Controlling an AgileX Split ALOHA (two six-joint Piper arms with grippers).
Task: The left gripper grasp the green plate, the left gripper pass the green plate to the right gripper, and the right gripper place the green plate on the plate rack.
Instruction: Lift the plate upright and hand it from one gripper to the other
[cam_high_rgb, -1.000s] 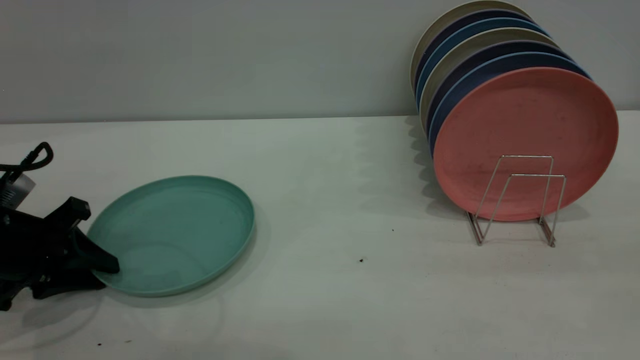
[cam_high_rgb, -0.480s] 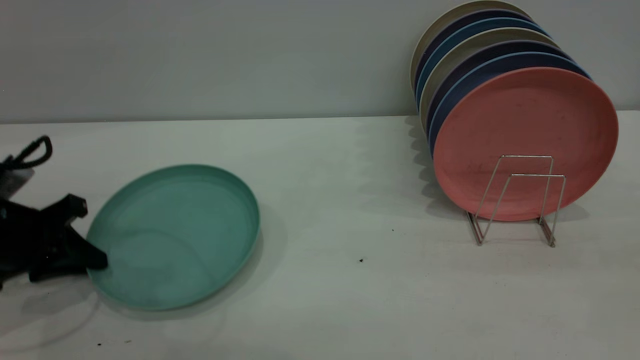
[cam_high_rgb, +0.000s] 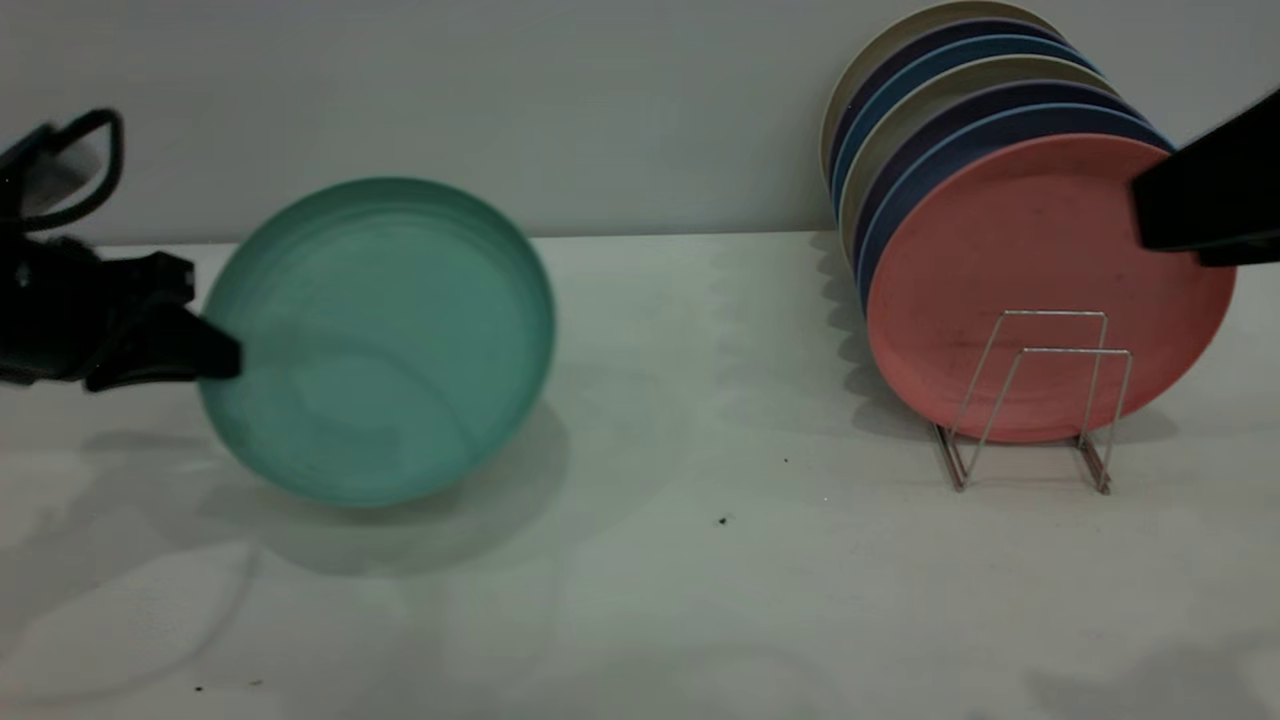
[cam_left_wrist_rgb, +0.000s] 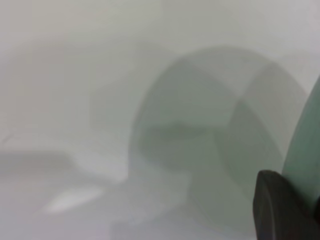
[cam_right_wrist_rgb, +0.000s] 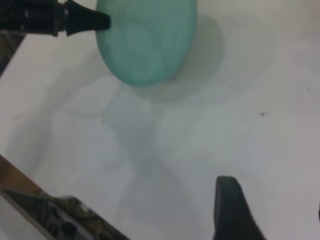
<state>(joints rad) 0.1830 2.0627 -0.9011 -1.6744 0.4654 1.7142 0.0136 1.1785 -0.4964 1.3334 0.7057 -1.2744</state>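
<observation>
My left gripper (cam_high_rgb: 225, 360) is shut on the left rim of the green plate (cam_high_rgb: 390, 340) and holds it off the table, tilted up so its face shows. In the left wrist view one dark finger (cam_left_wrist_rgb: 280, 207) lies against the plate's rim (cam_left_wrist_rgb: 306, 150). The right wrist view shows the plate (cam_right_wrist_rgb: 145, 40) and the left gripper (cam_right_wrist_rgb: 100, 21) far off. My right gripper (cam_high_rgb: 1200, 195) hangs as a dark shape at the right edge, in front of the racked plates; its fingers (cam_right_wrist_rgb: 232, 210) stand wide apart and empty. The plate rack (cam_high_rgb: 1030, 400) stands at the right, its two front loops bare.
A salmon-pink plate (cam_high_rgb: 1030, 270) stands upright in the rack, with several blue, dark and beige plates (cam_high_rgb: 940, 90) behind it. The white table (cam_high_rgb: 700, 560) lies between the green plate and the rack. A grey wall runs behind.
The left gripper has lifted the green plate off the table and tilted it upright. The right gripper has come into view at the upper right.
</observation>
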